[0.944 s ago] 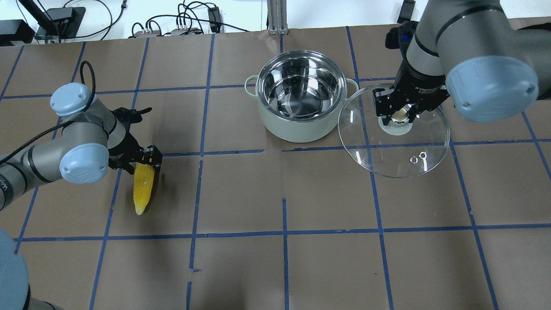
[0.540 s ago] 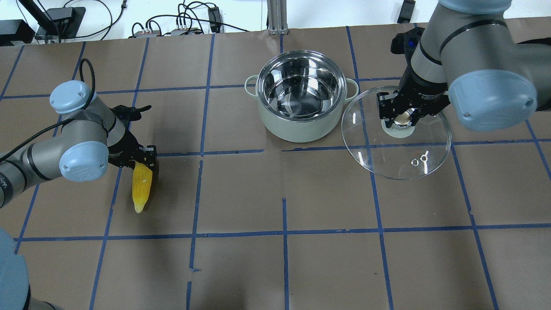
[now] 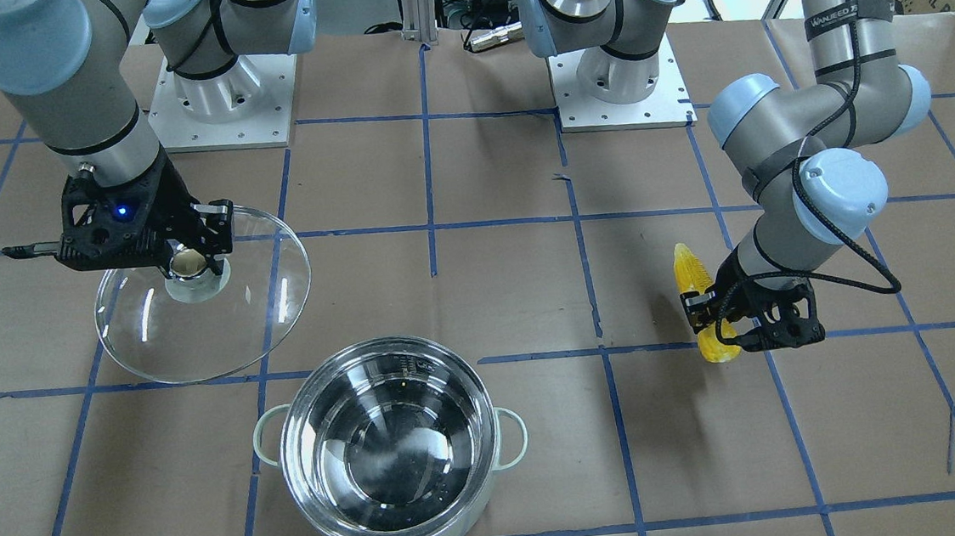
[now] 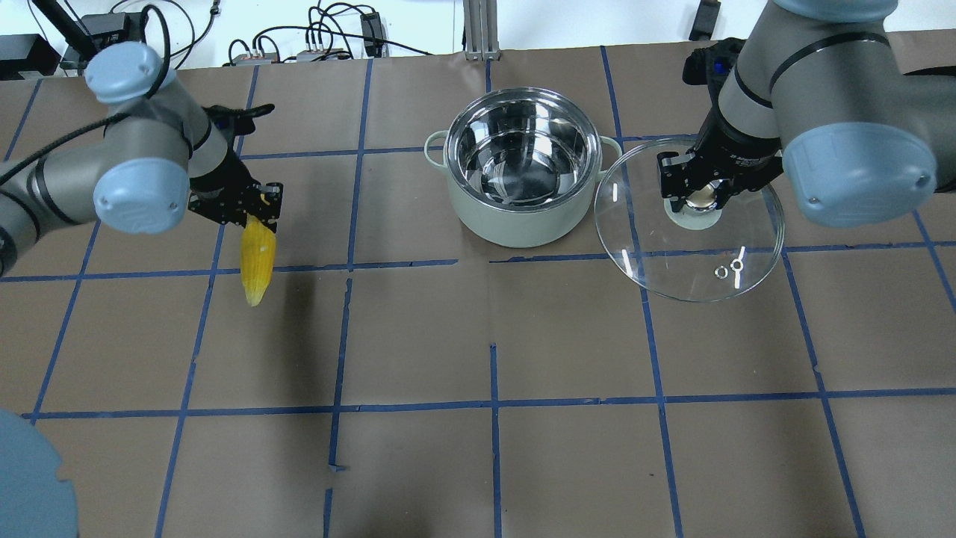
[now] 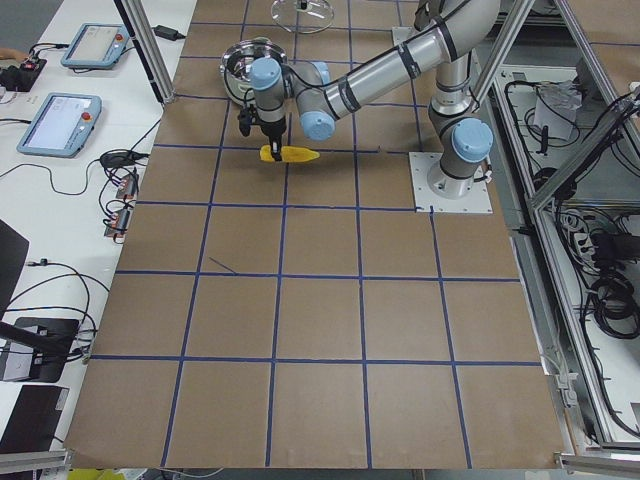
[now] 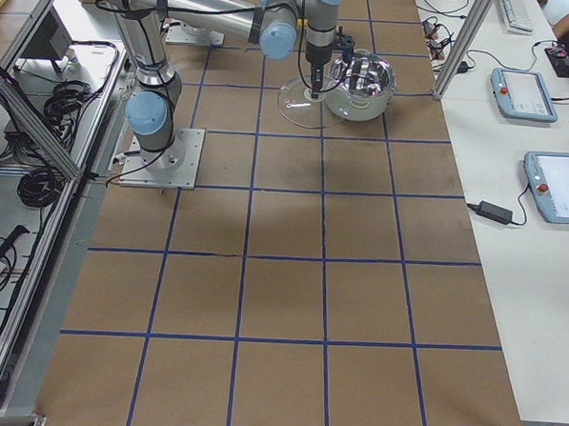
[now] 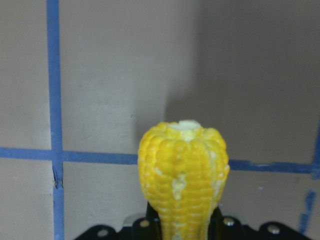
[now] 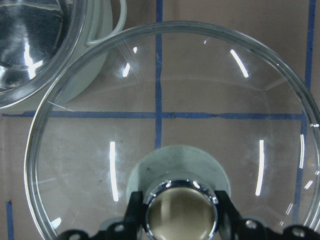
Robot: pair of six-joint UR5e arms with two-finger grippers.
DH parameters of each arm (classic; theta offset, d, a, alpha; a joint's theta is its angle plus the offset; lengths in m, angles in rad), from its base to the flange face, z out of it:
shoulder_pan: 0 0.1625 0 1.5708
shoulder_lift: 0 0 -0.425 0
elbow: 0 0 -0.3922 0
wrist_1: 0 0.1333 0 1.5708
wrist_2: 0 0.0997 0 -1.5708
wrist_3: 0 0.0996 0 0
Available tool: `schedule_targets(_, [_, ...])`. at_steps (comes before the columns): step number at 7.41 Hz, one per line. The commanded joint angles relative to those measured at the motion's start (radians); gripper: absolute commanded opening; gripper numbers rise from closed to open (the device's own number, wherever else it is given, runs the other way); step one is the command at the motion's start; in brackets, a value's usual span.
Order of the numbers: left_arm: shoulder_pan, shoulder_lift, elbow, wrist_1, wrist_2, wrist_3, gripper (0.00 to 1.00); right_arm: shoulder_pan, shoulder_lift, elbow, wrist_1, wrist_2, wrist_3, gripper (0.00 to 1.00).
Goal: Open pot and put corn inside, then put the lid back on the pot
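Note:
The corn (image 4: 257, 261) hangs above the table at the left, thick end in my left gripper (image 4: 252, 215), which is shut on it, tip pointing toward the robot. The left wrist view shows the corn (image 7: 182, 175) between the fingers. The pot (image 4: 515, 224) stands uncovered with nothing in it at the far middle. My right gripper (image 4: 702, 196) is shut on the knob of the glass lid (image 4: 687, 258), held just right of the pot; whether the lid touches the table I cannot tell. The facing view shows the corn (image 3: 702, 301), left gripper (image 3: 715, 313), pot (image 3: 285, 453), lid (image 3: 210, 332) and right gripper (image 3: 191, 258).
Brown paper with a blue tape grid covers the table. Cables and boxes (image 4: 314, 45) lie along its far edge. Both arm bases (image 3: 217, 101) stand on the robot's side. Tablets (image 5: 60, 120) lie on a side bench.
My left gripper has lifted the corn off the table and carried it farther from the robot. The right gripper and lid have hardly moved.

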Motion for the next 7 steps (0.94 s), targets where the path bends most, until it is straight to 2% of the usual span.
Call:
schedule_targets(1, [-0.122,-0.07,0.259,-0.137,-0.056,-0.136,0.15,-0.002,-0.005,0.0,-0.006,-0.005,-0.003,0.16])
schedule_targets(4, [-0.332,-0.208,0.529,-0.143,-0.054,-0.32,0.15,-0.016,-0.011,-0.02,0.004,-0.017,-0.01,0.16])
schedule_targets(5, [-0.375,-0.267,0.61,-0.147,-0.052,-0.378,0.15,-0.053,-0.016,-0.022,0.01,-0.016,-0.023,0.16])
schedule_targets(7, [-0.453,-0.372,0.712,-0.144,-0.032,-0.42,0.15,-0.134,-0.036,-0.02,0.029,-0.016,-0.047,0.16])
